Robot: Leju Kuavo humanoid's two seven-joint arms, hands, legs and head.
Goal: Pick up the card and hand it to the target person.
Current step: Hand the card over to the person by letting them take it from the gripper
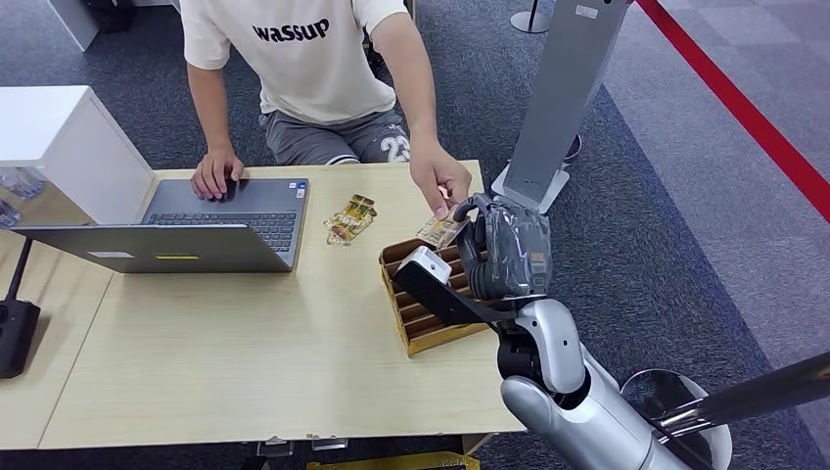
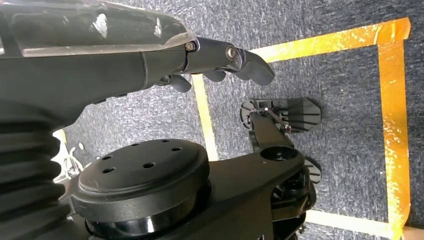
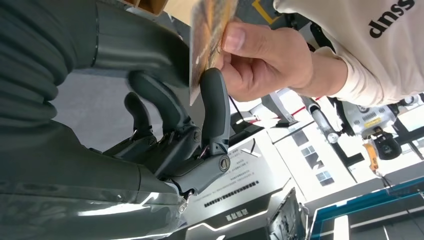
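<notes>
- Over the table's (image 1: pixel 245 352) far right corner, the right hand (image 1: pixel 504 245) is raised above the wooden slotted card holder (image 1: pixel 416 328) that sits at the right edge.
- Person (image 1: pixel 313 59) sits past the far edge; their hand (image 1: pixel 440 181) reaches in and meets the robot hand just beyond the holder.
- Card (image 1: pixel 440 231) is up off the table, pinched between the right hand's thumb and a dark finger (image 3: pixel 216 107); the person's fingers (image 3: pixel 260 60) grip the same card at its other end.
- Card's long axis runs away from the robot hand toward the person, so pulling it free looks like a straight draw toward the far edge.
- Judgement: handover point reached; next move is letting go, right arm only.
- Left hand (image 2: pixel 220 57) hangs over carpet with fingers loosely curled, nothing in it, well apart from the card.
- Laptop (image 1: pixel 186 230) and a small gold packet (image 1: pixel 350 217) lie toward the far edge, not involved.
</notes>
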